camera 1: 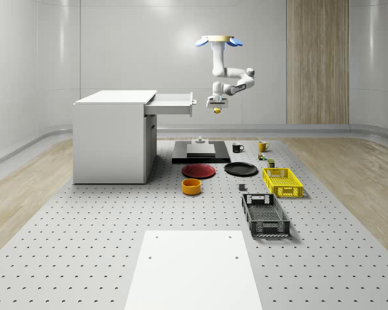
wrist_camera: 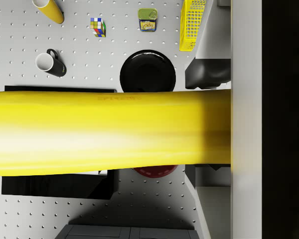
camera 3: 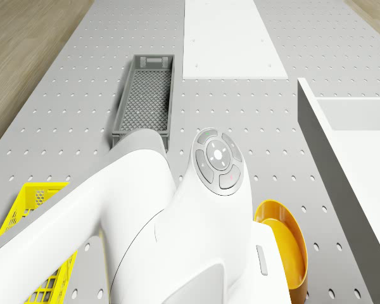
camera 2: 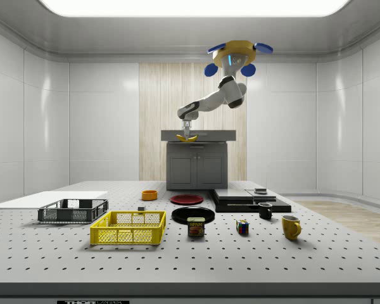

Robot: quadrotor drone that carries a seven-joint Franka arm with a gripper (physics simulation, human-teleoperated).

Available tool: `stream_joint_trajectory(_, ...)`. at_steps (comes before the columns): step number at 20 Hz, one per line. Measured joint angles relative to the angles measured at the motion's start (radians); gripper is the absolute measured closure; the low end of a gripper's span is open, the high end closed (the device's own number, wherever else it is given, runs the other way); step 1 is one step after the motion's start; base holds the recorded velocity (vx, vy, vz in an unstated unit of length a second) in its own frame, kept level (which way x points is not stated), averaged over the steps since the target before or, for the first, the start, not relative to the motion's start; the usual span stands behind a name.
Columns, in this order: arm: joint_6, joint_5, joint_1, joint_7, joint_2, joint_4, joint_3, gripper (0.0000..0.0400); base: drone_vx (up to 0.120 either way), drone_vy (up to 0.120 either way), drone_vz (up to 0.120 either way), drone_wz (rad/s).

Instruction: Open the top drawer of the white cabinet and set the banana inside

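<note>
1. Banana [wrist_camera: 109,132]: plain yellow, smooth, with a paler band along its length. In the wrist view it lies crosswise right under the camera. In the whole-scene view [camera 1: 216,110] it is a small yellow spot under the hand. In the side view [camera 2: 185,137] it shows as a short curved piece.
2. Hand [camera 1: 216,103]: clamped on the banana, in the air just off the front edge of the open drawer, at about drawer height.
3. Drawer [camera 1: 172,103]: top drawer of the white cabinet [camera 1: 111,139], pulled out toward the whole-scene view's right. The banana is beside its front, not inside.
4. Drone [camera 1: 218,41]: hovers high above the table, to the right of the cabinet in the whole-scene view, over the black platform [camera 1: 201,152].
5. Whole-scene view: shows the gap between banana and drawer front, plus the red plate [camera 1: 198,170], black plate [camera 1: 240,169], orange bowl [camera 1: 191,186], yellow basket [camera 1: 282,181] and grey basket [camera 1: 265,215] on the table [camera 1: 84,245].
6. Side view: shows the arm bent down from the drone, with the hand in front of the cabinet top.
7. Drone view: shows the arm's white link [camera 3: 177,228] close up, the orange bowl [camera 3: 282,250] below and the drawer's wall [camera 3: 342,158].
8. Wrist view: shows things below the banana: a cube [wrist_camera: 97,26], tin [wrist_camera: 147,20] and black mug [wrist_camera: 50,62].
</note>
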Motion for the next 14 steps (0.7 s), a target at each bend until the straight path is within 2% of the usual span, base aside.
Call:
stream_joint_trajectory(4, 0.003, -0.001, 0.001, -0.001, -0.003, 0.000, 0.000, 0.0207, -0.120, -0.020, 0.120, 0.000)
stream_joint_trajectory(14, 0.008, -0.004, 0.004, -0.003, -0.009, 0.001, 0.000, 0.0207, -0.120, -0.120, 0.120, 0.000)
